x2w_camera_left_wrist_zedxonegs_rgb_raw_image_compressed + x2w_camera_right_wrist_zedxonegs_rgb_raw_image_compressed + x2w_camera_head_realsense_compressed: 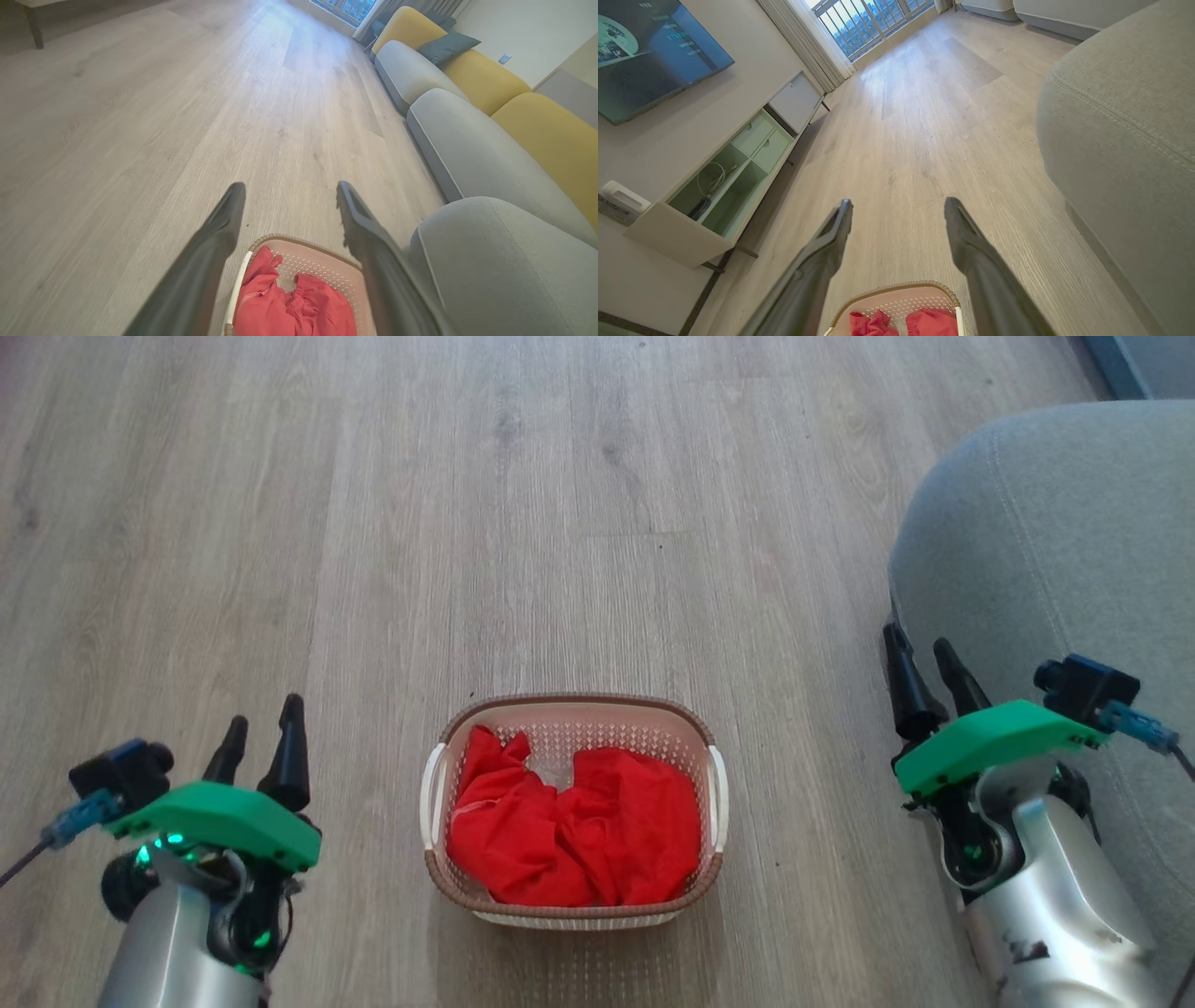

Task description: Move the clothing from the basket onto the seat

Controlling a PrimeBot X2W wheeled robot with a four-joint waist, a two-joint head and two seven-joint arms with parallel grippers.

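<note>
Closest in, the small cream perforated plastic basket [571,703], with a brown woven-look rim and white side handles, sits on the pale wood-plank floor [523,523]. The crumpled bright red clothing [579,835] lies inside the basket and fills most of it; none is on the seat. Left of the basket and apart from it, the left gripper [266,714] hangs with its two dark fingers spread and nothing between them. Right of the basket, the right gripper [917,640] is parted the same way and empty, just beside the rounded corner of the large grey fabric-upholstered seat [1055,541]. Beyond the basket on that right side run more grey cushions with yellow backrests [486,74]. Far off on its left stands a low white cabinet [738,186].
</note>
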